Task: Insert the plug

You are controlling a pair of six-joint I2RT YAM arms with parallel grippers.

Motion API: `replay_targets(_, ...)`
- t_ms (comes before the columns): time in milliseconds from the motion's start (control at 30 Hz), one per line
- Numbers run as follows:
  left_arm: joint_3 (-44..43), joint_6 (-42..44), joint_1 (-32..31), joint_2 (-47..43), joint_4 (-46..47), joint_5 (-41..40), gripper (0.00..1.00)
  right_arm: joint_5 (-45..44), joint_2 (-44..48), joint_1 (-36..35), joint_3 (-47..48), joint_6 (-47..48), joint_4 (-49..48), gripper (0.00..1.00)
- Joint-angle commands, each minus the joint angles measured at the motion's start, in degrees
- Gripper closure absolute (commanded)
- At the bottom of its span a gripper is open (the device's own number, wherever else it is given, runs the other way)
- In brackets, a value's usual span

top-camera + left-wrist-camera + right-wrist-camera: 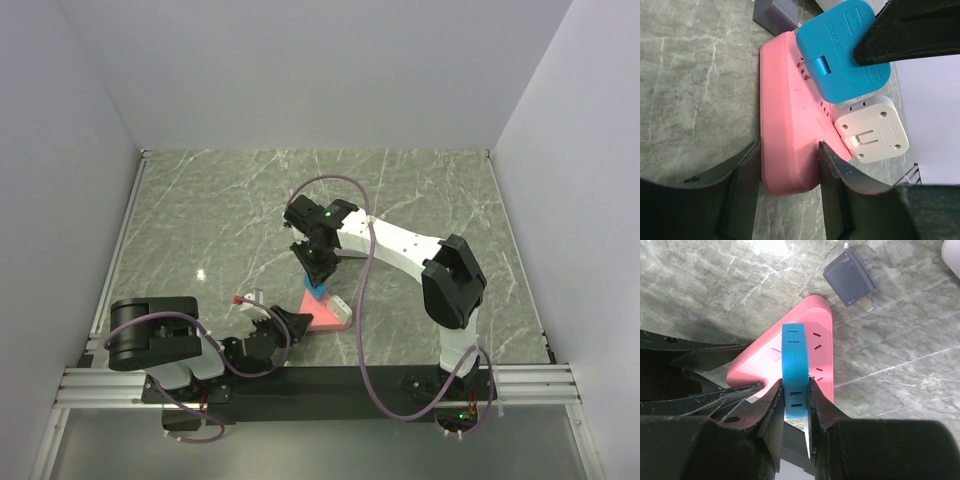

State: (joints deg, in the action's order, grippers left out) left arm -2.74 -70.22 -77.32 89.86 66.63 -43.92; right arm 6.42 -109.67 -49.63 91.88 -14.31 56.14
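blue plug [840, 45]: upright, prongs entering | pink power strip [785, 115]: lying flat

Grey marble table [200, 220], dark grey adapter [850, 276] lying on it, white adapter [871, 129] perhaps lying there too

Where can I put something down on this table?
The far end of the table, by the back wall, is bare, and the left side too. Crowded: near the front, around the pink power strip, blue plug, grey charger, left arm and right arm.

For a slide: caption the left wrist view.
Left end effector grips pink power strip; right end effector holds blue plug at its sockets.
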Motion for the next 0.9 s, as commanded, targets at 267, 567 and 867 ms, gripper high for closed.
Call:
replay_targets(267, 8.3, 0.3, -1.5, 5.1, 1.8, 4.4, 0.93, -13.0, 1.1, 1.8, -3.5, 0.4, -2.4, 1.0)
replay_targets(567, 9.2, -1.0, -1.6, 9.7, 7.1, 4.9, 1.0, -14.1, 1.5, 3.0, -4.3, 0.4, -2.7, 1.0)
replay_targets(867, 9.0, 0.4, -1.5, 8.5, 7.2, 5.1, 1.0, -16.3, 2.7, 4.1, -6.1, 0.3, -2.5, 1.0)
